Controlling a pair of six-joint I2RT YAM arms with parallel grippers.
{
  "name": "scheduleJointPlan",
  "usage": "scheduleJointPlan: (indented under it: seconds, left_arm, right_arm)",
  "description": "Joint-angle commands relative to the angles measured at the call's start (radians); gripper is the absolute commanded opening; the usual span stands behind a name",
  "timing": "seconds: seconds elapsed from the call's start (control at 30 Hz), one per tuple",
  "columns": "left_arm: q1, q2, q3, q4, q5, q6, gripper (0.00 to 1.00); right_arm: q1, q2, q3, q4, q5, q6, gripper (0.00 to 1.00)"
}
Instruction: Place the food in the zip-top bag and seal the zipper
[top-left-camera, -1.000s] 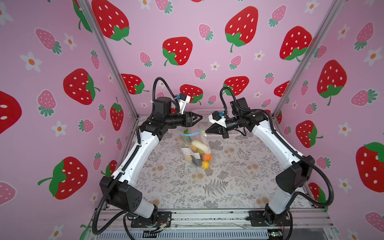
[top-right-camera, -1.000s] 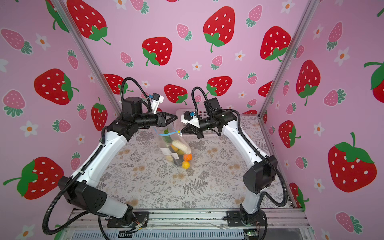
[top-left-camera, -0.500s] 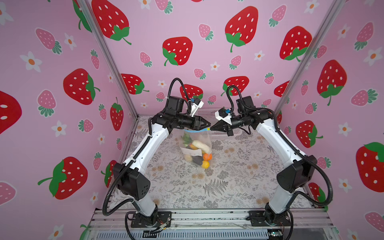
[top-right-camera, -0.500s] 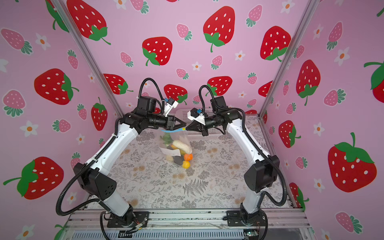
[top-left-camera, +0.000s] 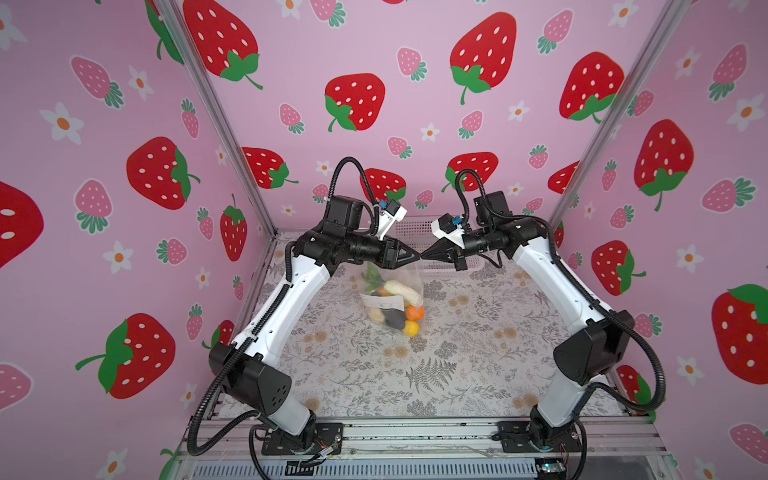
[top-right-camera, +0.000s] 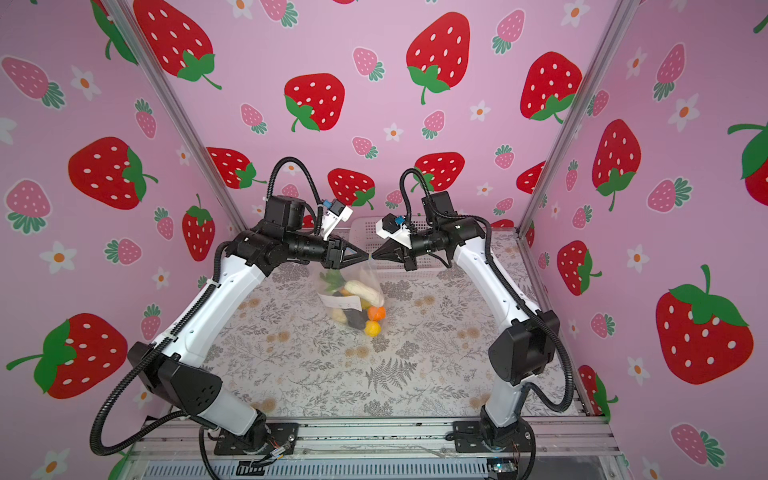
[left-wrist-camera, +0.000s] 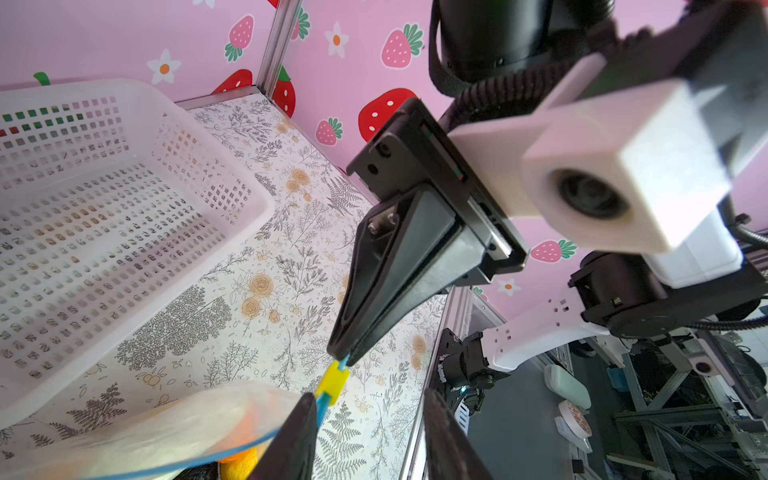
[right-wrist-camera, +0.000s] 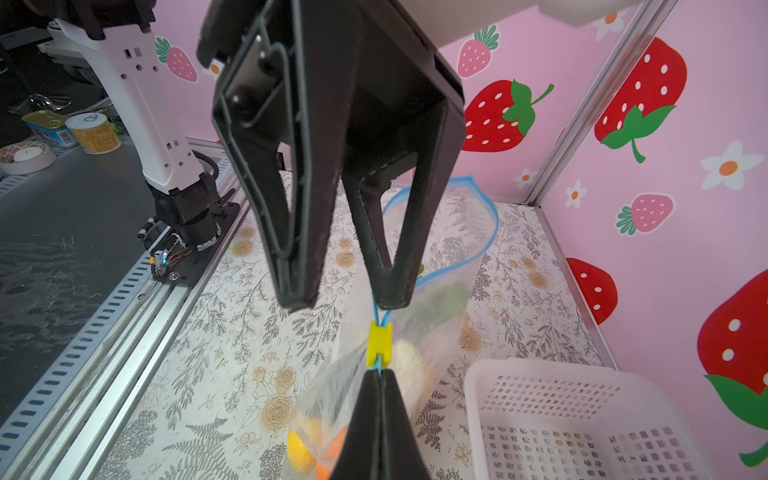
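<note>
Top views, tools: the left tool (top-left-camera: 415, 257) and right tool (top-left-camera: 425, 256) meet tip to tip, raised above the worktop (top-left-camera: 478, 345)
Top views, load: the zip-top bag (top-left-camera: 409, 276) hangs just below the tips; the food (top-left-camera: 399, 309) lies inside it, none seen loose; whether its bottom rests on the worktop I cannot tell; the white basket (top-left-camera: 415, 230) stands behind
Left wrist view, anchor: the right tool (left-wrist-camera: 343, 359) is clenched on the end of the zipper (left-wrist-camera: 321, 405), just past the yellow slider (left-wrist-camera: 332, 382)
Left wrist view, free side: the left tool (left-wrist-camera: 369, 395) is released, fingers apart; one finger touches the blue strip beside the slider
Right wrist view, mouth: the zipper (right-wrist-camera: 494, 228) loops wide open beyond the left tool (right-wrist-camera: 345, 301); sealing looks not yet begun
Step in hand: likely taking the slider (right-wrist-camera: 379, 343) and running it along the strip, away from the held end
Alignment: the slider sits off to one finger's side; centre it between both fingers before clenching
Grip: take the hard yellow piece, not the film
Pull: draw straight along the strip; the right tool (right-wrist-camera: 379, 374) should hold firm so the track is taut
Risk: the food's weight may sag the mouth and jam the slider
</note>
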Motion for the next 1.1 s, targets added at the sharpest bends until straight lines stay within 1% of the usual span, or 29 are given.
scheduleJointPlan:
  seconds: [0.0,0.13,0.27,0.4,0.5,0.67,0.9,1.07]
  left_arm:
    - [-0.019,0.001,0.008,-0.033,-0.046,0.065,0.44]
    - [-0.020,0.005,0.034,-0.039,-0.091,0.094,0.46]
    - [-0.017,0.014,0.114,-0.075,-0.111,0.155,0.46]
    - [-0.020,0.019,0.113,-0.012,-0.083,0.154,0.47]
    - [-0.024,0.054,0.131,-0.006,-0.053,0.148,0.47]
    - [-0.036,0.112,0.183,-0.082,-0.036,0.184,0.41]
    - [-0.040,0.107,0.177,-0.144,-0.063,0.220,0.24]
    - [-0.040,0.085,0.153,-0.162,-0.086,0.243,0.21]
  right_arm:
    - [-0.005,-0.001,-0.002,0.009,-0.070,-0.009,0.00]
    - [-0.006,0.000,-0.007,0.016,-0.078,-0.003,0.00]
    - [-0.005,0.004,-0.010,0.017,-0.081,0.000,0.00]
    - [-0.005,0.003,-0.014,0.017,-0.083,-0.002,0.00]
    - [-0.005,0.001,-0.015,0.018,-0.088,-0.003,0.00]
    - [-0.006,-0.005,-0.016,0.019,-0.091,-0.003,0.00]
    - [-0.006,-0.007,-0.014,0.018,-0.088,-0.003,0.00]
    - [-0.006,-0.008,-0.015,0.022,-0.089,0.002,0.00]
